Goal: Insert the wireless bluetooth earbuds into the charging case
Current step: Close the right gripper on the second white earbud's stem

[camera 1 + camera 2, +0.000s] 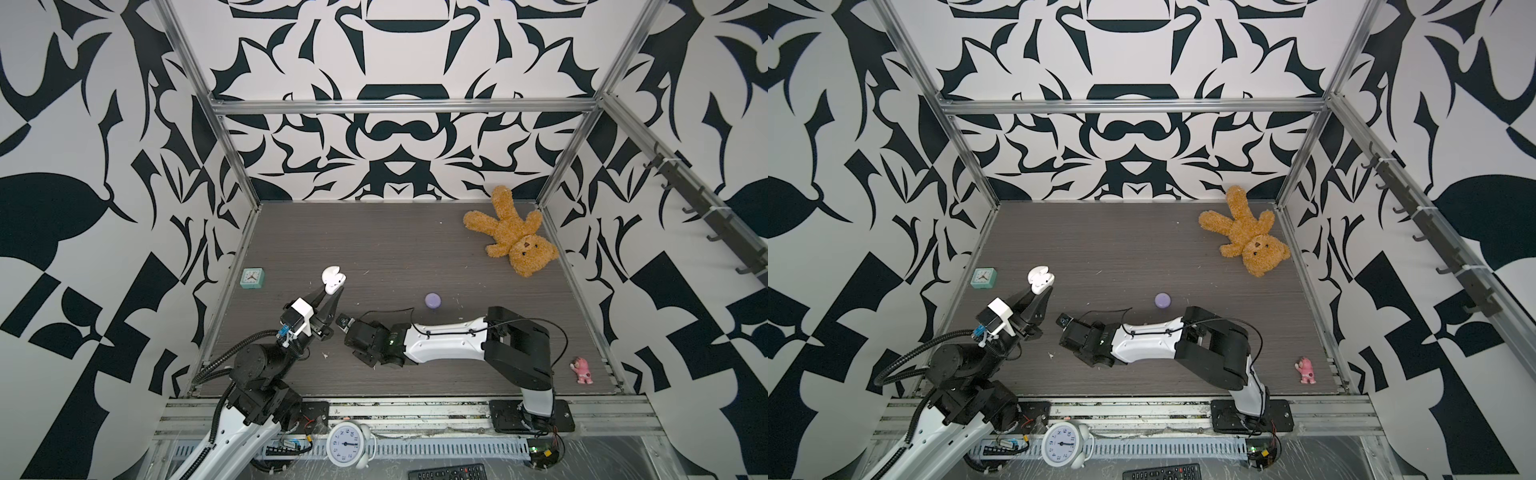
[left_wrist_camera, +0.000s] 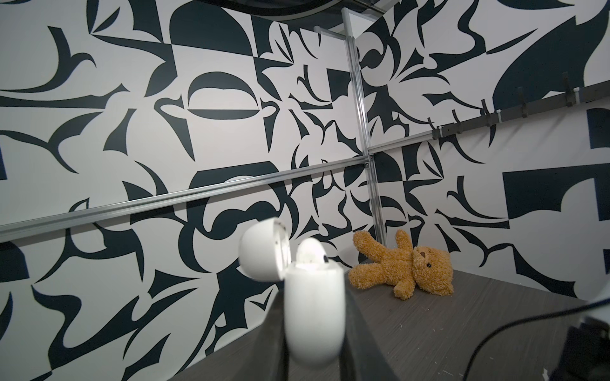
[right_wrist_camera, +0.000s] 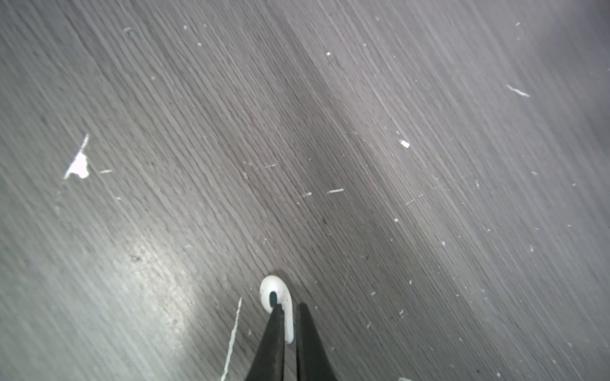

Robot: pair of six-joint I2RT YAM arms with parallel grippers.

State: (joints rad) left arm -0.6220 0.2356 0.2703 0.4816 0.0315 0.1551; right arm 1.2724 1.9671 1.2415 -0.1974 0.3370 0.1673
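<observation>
A white charging case [image 1: 332,281] [image 1: 1040,279] is held up above the table at the left, with my left gripper [image 1: 331,296] shut on its body. Its lid [image 2: 260,252] is hinged open. One white earbud [image 2: 310,253] sits in the case [image 2: 313,333]. My right gripper [image 3: 290,308] is slightly open around the stem of another white earbud [image 3: 275,292], close to the dark table. In both top views the right wrist [image 1: 368,338] hides those fingers, to the right of and nearer than the case. A closed purple case [image 1: 432,300] [image 1: 1162,300] rests mid-table.
A teddy bear [image 1: 513,232] lies at the back right and a pink toy [image 1: 583,370] at the front right. A small teal clock [image 1: 252,278] stands by the left wall. A white alarm clock [image 1: 345,442] sits on the front rail. White scraps [image 3: 79,165] dot the table.
</observation>
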